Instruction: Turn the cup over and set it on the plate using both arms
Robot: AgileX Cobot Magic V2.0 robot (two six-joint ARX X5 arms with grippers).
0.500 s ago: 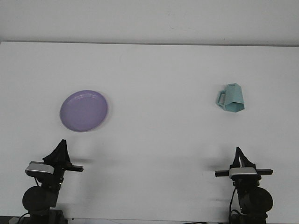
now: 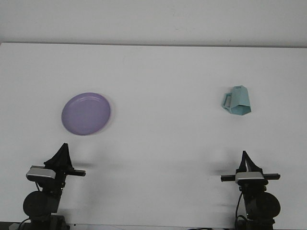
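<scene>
Lying tipped over on the desk [image 2: 158, 143], far right: the cup [image 2: 237, 100], well ahead of the right arm [image 2: 250, 177], which is nearer. Far left: the plate [image 2: 86, 113], ahead of the left arm [image 2: 53, 167]. Both arms' jaws are shut.

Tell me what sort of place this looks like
Probably a robot lab test bench, not a kitchen. A bare white table against a plain wall holds only a purple plate and a teal cup, with the left arm and right arm mounted at the near edge.
</scene>
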